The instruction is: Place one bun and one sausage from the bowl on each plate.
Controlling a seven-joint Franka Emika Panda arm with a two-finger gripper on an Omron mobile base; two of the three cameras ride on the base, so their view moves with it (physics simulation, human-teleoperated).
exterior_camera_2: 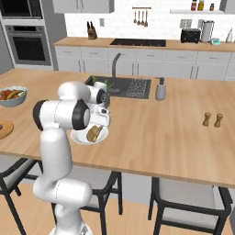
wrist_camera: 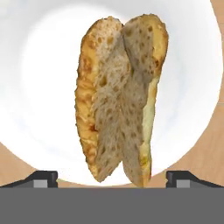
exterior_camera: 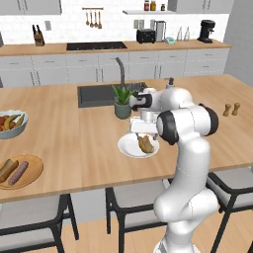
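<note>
On the wooden island counter [exterior_camera: 89, 143], the arm hangs over the white plate [exterior_camera: 127, 146], where a split bun [wrist_camera: 120, 100] lies near the middle, seen lengthways in the hand view with the gripper [wrist_camera: 112, 177] just above it. The finger tips [wrist_camera: 41, 177] stand wide apart at either side of the bun and grip nothing, so the bun looks to be resting free on the plate. Well to the left, at the counter's near edge, the tan wooden plate [exterior_camera: 34, 175] carries what appear to be a bun and a sausage [exterior_camera: 19, 173]; the pale fruit bowl [exterior_camera: 12, 123] sits behind it. I cannot find the grey bowl in these views. The biggest risk, as I judge it, is that the white plate has no sausage yet and the robot must locate the bowl again, so a wrong drive of the base could bring it to the fruit bowl instead. Next, lifting away at a slant could catch the bun with a finger tip and drag it towards the rim. Least, the potted plant [exterior_camera: 122, 101] and tap [exterior_camera: 120, 69] stand close behind the arm and a wide swing might knock them.
</note>
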